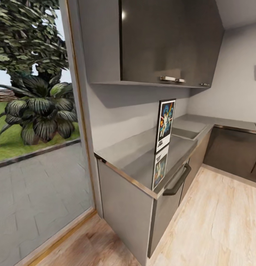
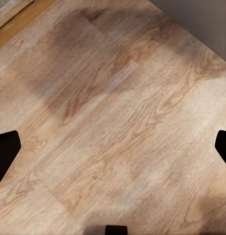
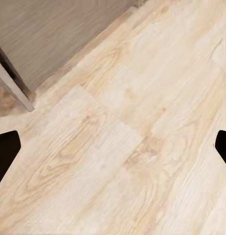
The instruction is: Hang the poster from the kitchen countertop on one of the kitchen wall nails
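Pale wooden floor (image 1: 216, 221) fills the near ground in the head view, running along the foot of the dark cabinet fronts (image 1: 168, 210). Up on top, the kitchen countertop (image 1: 139, 162) stretches away, grey and glossy with a thin metallic edge, then turns the corner along the far wall. And the poster (image 1: 165, 124) is standing upright on that countertop, clear of the light-grey wall (image 1: 120, 118), with its dark blue art and black frame mirrored in the shiny slab just below it. A sink (image 1: 187, 131) sits sunk into the counter right beside it, farther along. Overhead hang dark upper cabinets (image 1: 161, 40) with small metal handles. Off to the left, a tall window (image 1: 35, 111) looks out on a leafy plant and paving.

Down at the left wrist, the left gripper (image 2: 113, 147) points at bare floor planks, its dark fingertips (image 2: 5, 152) spread wide at opposite edges, nothing between them. Same story at the right wrist: the right gripper (image 3: 113, 147) has its fingertips (image 3: 5, 152) wide apart over pale planks, with a grey cabinet base (image 3: 44, 44) nearby.
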`<state>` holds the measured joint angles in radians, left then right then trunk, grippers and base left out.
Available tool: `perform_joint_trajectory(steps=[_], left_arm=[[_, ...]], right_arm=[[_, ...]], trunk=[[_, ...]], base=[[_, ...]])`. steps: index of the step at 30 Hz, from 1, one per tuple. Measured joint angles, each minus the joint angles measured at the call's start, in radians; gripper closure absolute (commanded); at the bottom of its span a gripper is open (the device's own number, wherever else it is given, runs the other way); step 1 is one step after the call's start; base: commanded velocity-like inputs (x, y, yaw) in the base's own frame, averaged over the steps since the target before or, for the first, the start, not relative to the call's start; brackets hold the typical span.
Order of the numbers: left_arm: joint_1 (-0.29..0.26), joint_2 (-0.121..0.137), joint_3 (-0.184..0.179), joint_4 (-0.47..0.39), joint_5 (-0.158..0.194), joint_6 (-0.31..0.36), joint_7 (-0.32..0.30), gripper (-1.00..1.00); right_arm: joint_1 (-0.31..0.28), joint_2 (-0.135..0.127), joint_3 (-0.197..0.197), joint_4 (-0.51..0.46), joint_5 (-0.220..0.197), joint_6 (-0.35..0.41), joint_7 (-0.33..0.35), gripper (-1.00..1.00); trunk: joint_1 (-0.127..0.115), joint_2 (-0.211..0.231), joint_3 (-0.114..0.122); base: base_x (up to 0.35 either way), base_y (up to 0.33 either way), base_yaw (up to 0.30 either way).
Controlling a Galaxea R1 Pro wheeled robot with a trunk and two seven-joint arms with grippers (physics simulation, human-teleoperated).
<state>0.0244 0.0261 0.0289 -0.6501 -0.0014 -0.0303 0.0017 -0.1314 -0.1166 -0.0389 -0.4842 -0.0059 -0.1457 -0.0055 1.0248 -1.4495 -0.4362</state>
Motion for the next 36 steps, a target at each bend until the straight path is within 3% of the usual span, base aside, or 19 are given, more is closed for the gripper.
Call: perform_joint_trajectory(steps=[2, 3, 7, 9, 11, 13, 17, 20, 25, 28, 31, 33, 36], left_arm=[[0.000, 0.000, 0.000, 0.000, 0.000, 0.000, 0.000, -1.00], [0.000, 0.001, 0.001, -0.001, 0.000, -0.001, 0.001, -1.00], [0.000, 0.013, 0.001, 0.000, 0.001, -0.018, 0.001, -1.00], [0.000, 0.022, 0.002, 0.000, 0.002, -0.047, 0.001, -1.00], [0.000, 0.027, 0.002, 0.001, 0.002, -0.079, 0.001, -1.00], [0.001, 0.028, 0.002, 0.003, 0.002, -0.089, 0.001, -1.00], [0.000, 0.030, 0.001, 0.018, 0.003, -0.100, -0.001, -1.00], [0.000, 0.032, 0.013, 0.023, 0.007, -0.105, -0.002, -1.00], [0.000, 0.034, 0.071, 0.026, 0.031, -0.108, -0.018, -1.00], [0.000, 0.035, 0.090, 0.026, 0.037, -0.110, -0.052, -1.00], [0.001, 0.036, 0.095, 0.027, 0.038, -0.110, -0.068, -1.00], [0.000, 0.036, 0.098, 0.027, 0.038, -0.110, -0.074, -1.00], [0.001, 0.036, 0.099, 0.027, 0.039, -0.110, -0.076, -1.00]], right_arm=[[0.000, -0.005, -0.048, -0.009, -0.001, -0.026, 0.000, -1.00], [0.000, -0.010, -0.141, -0.039, -0.003, -0.069, 0.001, -1.00], [0.000, -0.011, -0.253, -0.159, -0.002, -0.102, 0.001, -1.00], [0.000, -0.007, -0.283, -0.271, -0.001, -0.094, -0.004, -1.00], [-0.001, -0.001, -0.302, -0.453, -0.003, 0.001, -0.048, -1.00], [-0.005, 0.002, -0.306, -0.550, -0.005, 0.076, -0.087, -1.00], [-0.045, 0.018, -0.308, -0.747, -0.007, 0.232, -0.175, -1.00], [-0.166, 0.032, -0.307, -0.835, -0.006, 0.364, -0.213, -1.00], [-0.343, 0.061, -0.276, -0.860, 0.000, 0.494, -0.228, -1.00], [-0.464, 0.081, -0.209, -0.821, 0.001, 0.529, -0.283, -1.00], [-0.555, 0.113, -0.143, -0.735, 0.000, 0.537, -0.400, -1.00], [-0.646, 0.140, -0.084, -0.620, -0.003, 0.537, -0.504, -1.00], [-0.728, 0.158, -0.051, -0.504, -0.004, 0.521, -0.555, -1.00]], trunk=[[0.000, 0.000, 0.000], [0.000, 0.000, 0.000], [0.000, 0.000, 0.000], [0.000, 0.000, 0.000], [0.000, 0.000, 0.000], [0.000, 0.000, 0.000], [0.000, 0.000, 0.000], [0.000, 0.000, 0.000], [0.000, 0.000, 0.000], [0.000, 0.000, 0.000], [0.000, 0.000, 0.000], [0.000, 0.000, 0.000], [0.000, 0.000, 0.000]], base=[[0.030, 0.033, 0.000], [0.019, 0.021, 0.000], [0.010, 0.011, 0.000], [0.003, 0.004, 0.000], [0.001, 0.002, 0.000], [0.001, 0.001, 0.000], [0.000, 0.000, 0.000], [0.000, 0.000, 0.000], [0.000, 0.000, 0.000], [0.000, 0.000, 0.000], [0.002, 0.002, 0.000], [0.055, 0.062, 0.000], [0.122, 0.149, 0.000]])
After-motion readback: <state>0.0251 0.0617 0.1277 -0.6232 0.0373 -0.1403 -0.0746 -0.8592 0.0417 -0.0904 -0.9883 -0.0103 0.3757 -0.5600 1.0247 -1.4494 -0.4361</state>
